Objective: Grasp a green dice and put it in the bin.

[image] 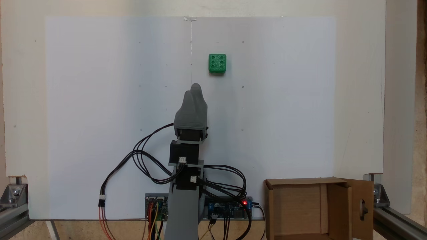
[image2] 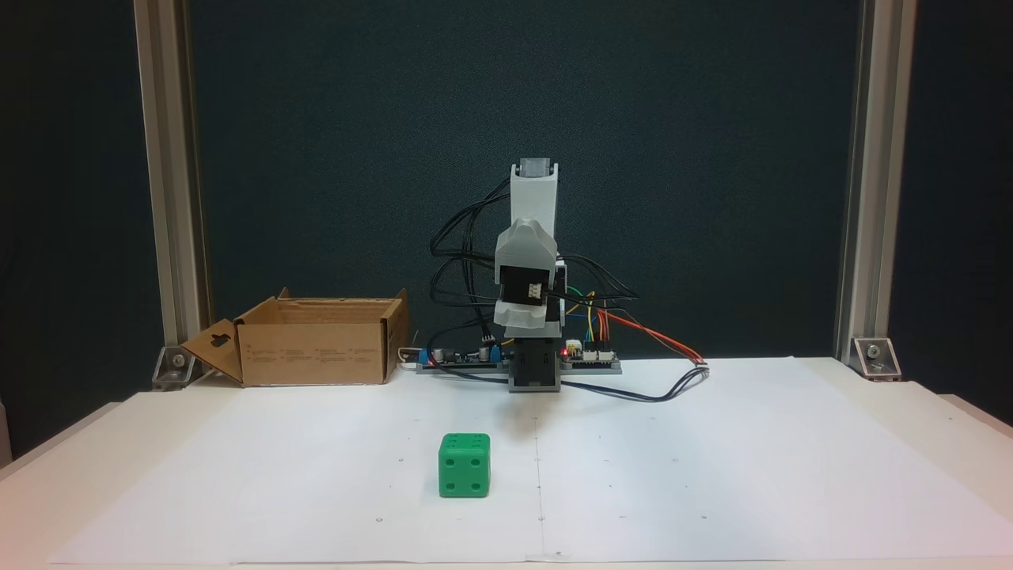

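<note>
White paper (image: pixel 100 100) covers the table in both fixed views, with the green dice (image: pixel 217 63) sitting alone in the upper middle of the frame, six pips up. Below it, near frame centre, the gripper (image: pixel 196 89) points toward the dice with its grey jaws partly open, holding nothing and well apart from it. Lower right stands the bin (image: pixel 318 208), a cardboard box with its flaps spread.

Green dice (image: pixel 217 63): bright green, round recessed pips shown darker green, six on top, four on the side seen in a fixed view (image2: pixel 464 465). Bin (image: pixel 310 206): plain brown cardboard, small dark print on one wall. Gripper (image: pixel 196 87): grey. Paper sheet (image: pixel 100 100): white, dotted with faint marks. Backdrop (image2: pixel 712 158): dark teal. Cables (image: pixel 146 156): black; also red, orange, yellow.
</note>
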Robot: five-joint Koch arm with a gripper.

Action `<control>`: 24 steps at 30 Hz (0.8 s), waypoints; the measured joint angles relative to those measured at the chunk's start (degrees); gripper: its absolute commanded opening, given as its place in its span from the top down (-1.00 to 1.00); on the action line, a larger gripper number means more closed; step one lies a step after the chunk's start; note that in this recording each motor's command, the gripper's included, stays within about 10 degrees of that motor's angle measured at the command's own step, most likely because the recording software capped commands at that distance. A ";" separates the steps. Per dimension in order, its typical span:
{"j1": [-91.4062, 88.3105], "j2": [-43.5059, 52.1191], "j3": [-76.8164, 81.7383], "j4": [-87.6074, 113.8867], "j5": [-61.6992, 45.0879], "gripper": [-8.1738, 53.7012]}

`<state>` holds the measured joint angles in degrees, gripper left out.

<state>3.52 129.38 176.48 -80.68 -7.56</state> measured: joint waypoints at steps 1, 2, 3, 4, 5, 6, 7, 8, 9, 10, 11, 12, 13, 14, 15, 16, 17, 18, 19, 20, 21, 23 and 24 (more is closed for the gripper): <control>-0.79 0.00 0.00 0.88 0.00 -0.70; -2.90 0.00 0.00 2.81 0.00 -0.70; -3.69 0.00 0.00 4.48 0.00 -0.70; -3.96 0.00 0.00 5.10 0.00 -0.70; -4.39 0.00 0.00 5.10 0.00 -0.70; -4.39 0.00 0.00 5.10 0.00 -0.70; -4.48 0.00 0.00 5.10 0.00 -0.70; -4.48 0.00 0.00 5.10 0.00 -0.70; -4.48 0.00 0.00 5.19 0.00 -0.70; -4.48 0.00 0.00 5.19 0.00 -0.70; -4.48 0.00 0.00 5.19 0.00 -0.70; -4.48 0.00 0.00 5.19 0.00 -0.70; -4.48 0.00 0.00 5.19 0.00 -0.70; -4.48 0.00 0.00 5.10 0.00 -0.70; -4.48 0.00 0.00 5.10 0.00 -0.70; -4.48 0.00 0.00 5.19 0.00 -0.70; -4.48 0.00 0.00 5.19 0.00 -0.71; -4.48 0.00 0.00 5.10 0.00 -0.71; -4.48 0.00 0.00 5.10 0.00 -0.71; -4.48 0.00 -0.09 5.10 0.00 -0.70; -4.48 0.00 0.00 5.10 0.00 -0.71; -4.66 0.00 0.00 5.19 0.00 -0.71; -4.83 0.00 0.00 5.19 0.00 -0.71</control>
<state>-1.32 129.38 176.48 -75.50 -7.56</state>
